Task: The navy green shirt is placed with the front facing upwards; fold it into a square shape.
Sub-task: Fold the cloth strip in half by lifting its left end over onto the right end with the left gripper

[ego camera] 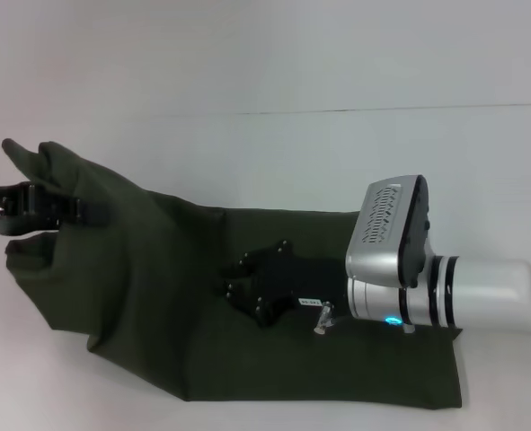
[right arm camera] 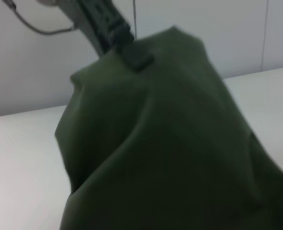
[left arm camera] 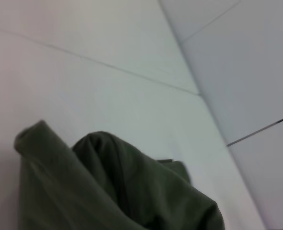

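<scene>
The shirt (ego camera: pixel 184 296) lies across the white surface (ego camera: pixel 265 72), its left end lifted into a bunched peak while the rest lies flat toward the right. The left tool (ego camera: pixel 45 206) is closed on that raised end, holding it up. The right tool (ego camera: pixel 247 287) rests low on the middle of the cloth — whether it is pinching fabric I cannot tell.

The thin grip on bunched cloth could slip, dropping the fold crooked. The lettering and collar are hidden — only plain green shows, and the right arm covers part of the cloth.
</scene>
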Motion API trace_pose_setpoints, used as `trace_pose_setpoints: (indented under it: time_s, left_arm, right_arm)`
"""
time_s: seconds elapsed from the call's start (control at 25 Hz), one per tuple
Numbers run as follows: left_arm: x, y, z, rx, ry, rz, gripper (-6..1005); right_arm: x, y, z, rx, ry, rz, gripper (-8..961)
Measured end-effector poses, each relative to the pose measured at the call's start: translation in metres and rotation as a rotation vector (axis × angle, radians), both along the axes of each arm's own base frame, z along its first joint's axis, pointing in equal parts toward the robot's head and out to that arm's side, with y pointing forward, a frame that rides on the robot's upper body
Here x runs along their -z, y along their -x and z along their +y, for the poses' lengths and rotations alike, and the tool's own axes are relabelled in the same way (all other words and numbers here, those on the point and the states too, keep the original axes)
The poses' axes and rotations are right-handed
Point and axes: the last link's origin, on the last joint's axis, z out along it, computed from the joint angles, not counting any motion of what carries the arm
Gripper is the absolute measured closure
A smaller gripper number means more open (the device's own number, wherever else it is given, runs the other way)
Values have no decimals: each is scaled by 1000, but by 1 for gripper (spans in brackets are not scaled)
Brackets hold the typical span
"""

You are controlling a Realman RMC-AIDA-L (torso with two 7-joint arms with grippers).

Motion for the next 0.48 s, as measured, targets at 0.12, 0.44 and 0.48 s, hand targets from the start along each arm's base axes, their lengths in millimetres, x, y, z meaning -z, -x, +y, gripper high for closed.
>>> trace_pose_setpoints:
  time_s: [0.12, 0.44, 0.48]
  left_arm:
    - [1, -5, -1, 21, -6, -39, 884]
    - [7, -18, -3, 76, 8, -109, 885]
    - [7, -20, -4, 84, 11, -121, 885]
  right_arm:
    - [5, 3, -1, -8, -2, -11, 678]
    - [9, 11, 2, -11, -9, -19, 849]
    - [10, 12, 3, -9, -10, -19, 884]
